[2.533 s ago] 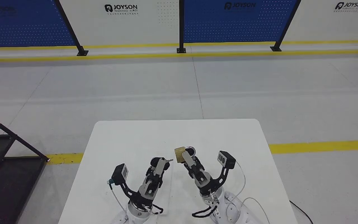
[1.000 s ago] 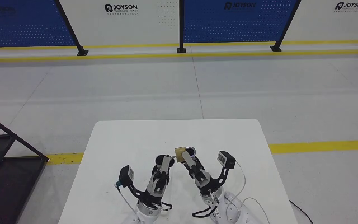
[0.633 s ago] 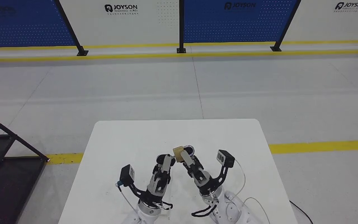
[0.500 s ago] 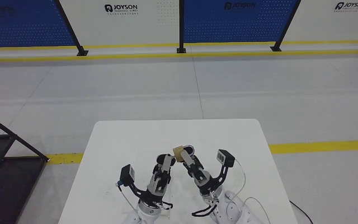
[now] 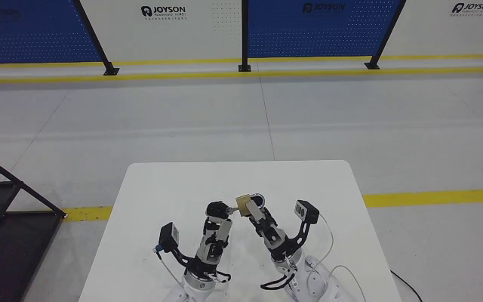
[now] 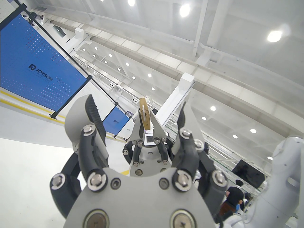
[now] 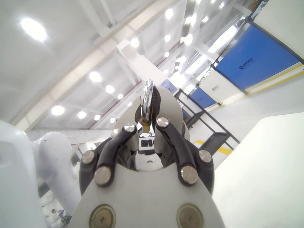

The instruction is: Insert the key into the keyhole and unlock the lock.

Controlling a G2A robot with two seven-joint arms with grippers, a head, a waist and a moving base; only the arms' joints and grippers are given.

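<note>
Your left gripper (image 5: 217, 208) has sprung open and shifted slightly, jaws spread just left of the lock (image 5: 243, 204). Your right gripper (image 5: 251, 211) clamps that brass lock, lower centre of frame, above the table (image 5: 173, 189).

Between the jaws of the right gripper (image 7: 149, 105), the lock (image 7: 147, 96) has its brass body mostly hidden, its keyhole face seemingly turned away. From above a key can be seen sticking out of it.
</note>
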